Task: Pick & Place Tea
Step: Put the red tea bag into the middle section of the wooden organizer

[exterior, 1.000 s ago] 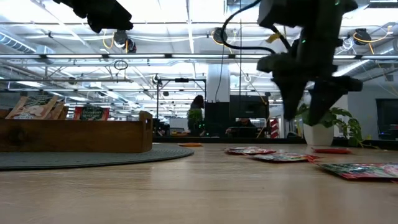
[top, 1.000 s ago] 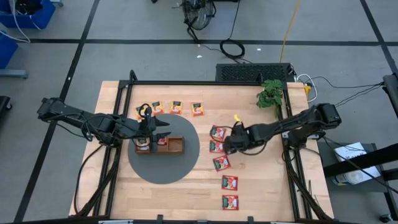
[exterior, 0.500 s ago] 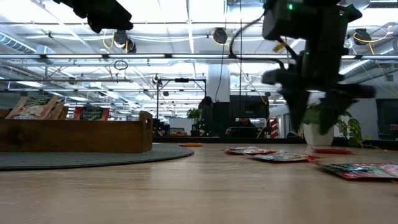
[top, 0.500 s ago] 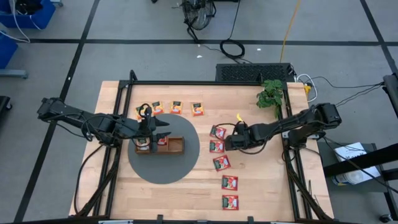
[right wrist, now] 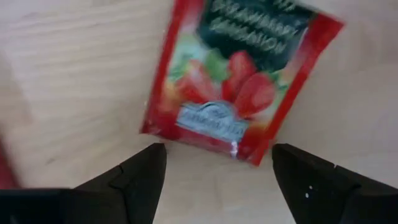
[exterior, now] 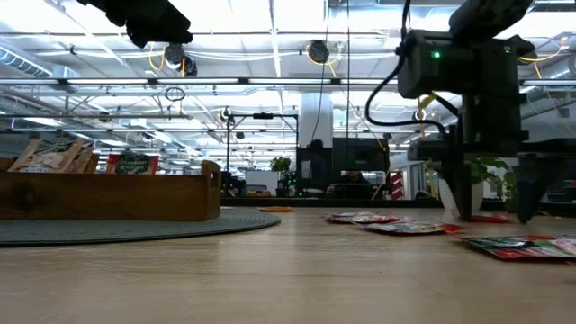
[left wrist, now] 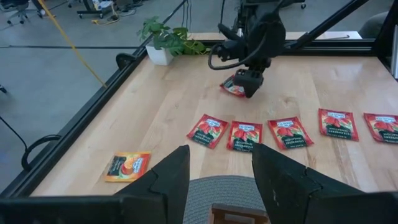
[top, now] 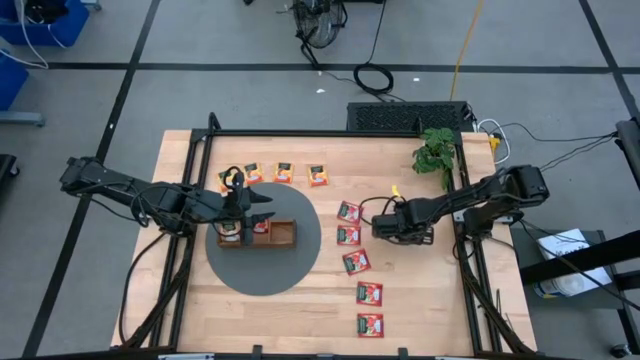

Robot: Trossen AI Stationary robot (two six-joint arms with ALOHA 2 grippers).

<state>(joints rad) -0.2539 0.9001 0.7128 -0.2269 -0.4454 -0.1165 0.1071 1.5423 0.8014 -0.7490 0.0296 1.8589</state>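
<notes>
Right hand (top: 380, 228) released over a red packet on the bench (top: 420, 290)

Your right wrist view alone shows the print — a red strawberry tea packet (right wrist: 239, 81) lying flat between spread fingers (right wrist: 140, 177), untouched. From above you see the wooden tray (top: 270, 233) on the grey mat (top: 262, 270) holding packets, while the left hand (top: 262, 208) hovers over it — open, empty. Red packets (top: 370, 293) lie in a line; orange ones (top: 284, 173) behind the tray.

Overhead, one camera looks straight down on the whole table (top: 300, 300); another sits at tabletop height, facing the room. Wrist cameras peer forward from the left hand and down from the right, sharing the red tea packets (left wrist: 245, 135) mid-frame.
</notes>
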